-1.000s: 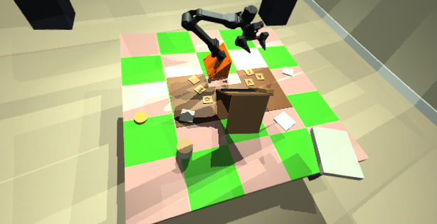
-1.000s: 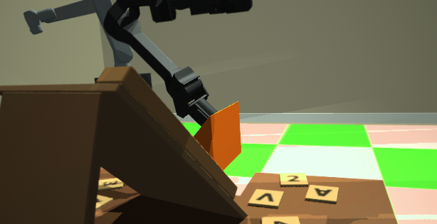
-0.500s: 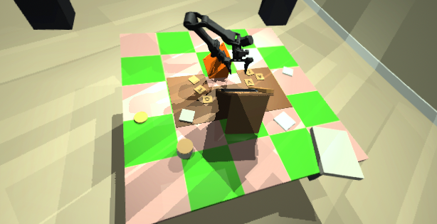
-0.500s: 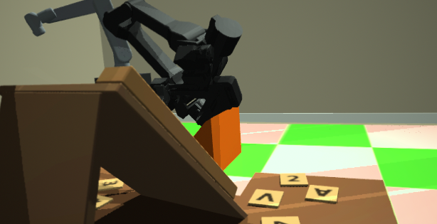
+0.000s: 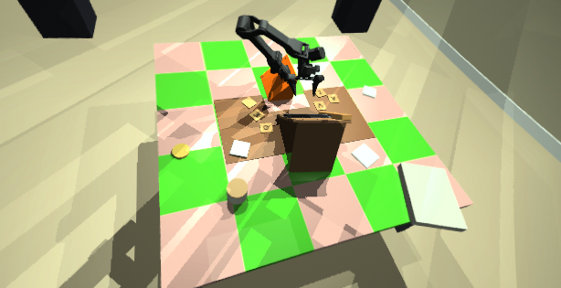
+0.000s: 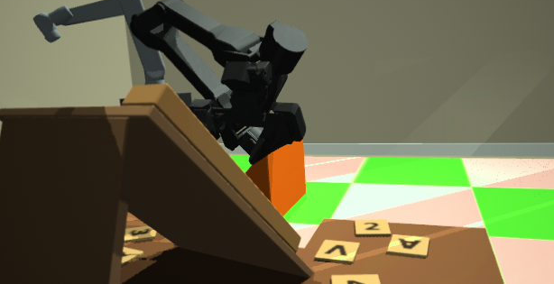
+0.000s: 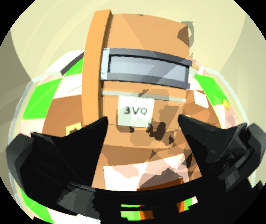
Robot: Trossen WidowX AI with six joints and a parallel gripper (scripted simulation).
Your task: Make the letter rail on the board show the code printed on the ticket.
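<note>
My gripper (image 5: 304, 94) (image 7: 144, 119) is open and empty, raised in front of the sloped board (image 6: 59, 161) (image 7: 144, 32). The ticket (image 7: 136, 121) on the board reads 3VQ. Above it the grey rail (image 7: 149, 68) shows no tile, with a wooden strip (image 7: 90, 75) at its left end. Right of the board in the exterior view lie a 2 tile (image 5: 320, 92) (image 6: 372, 227), an A tile (image 6: 408, 245) and a V-like tile (image 6: 337, 251). A 3 tile (image 6: 140, 233) shows behind the board. A tile that looks like Q (image 5: 266, 127) lies left of the board.
An orange block (image 5: 278, 86) (image 6: 289, 175) stands by the arm. White pieces (image 5: 240, 148) (image 5: 365, 155) (image 5: 369, 91) lie around the board. A yellow disc (image 5: 181, 151) and a cylinder (image 5: 237, 190) are at left, a large pale slab (image 5: 431, 197) at the right edge.
</note>
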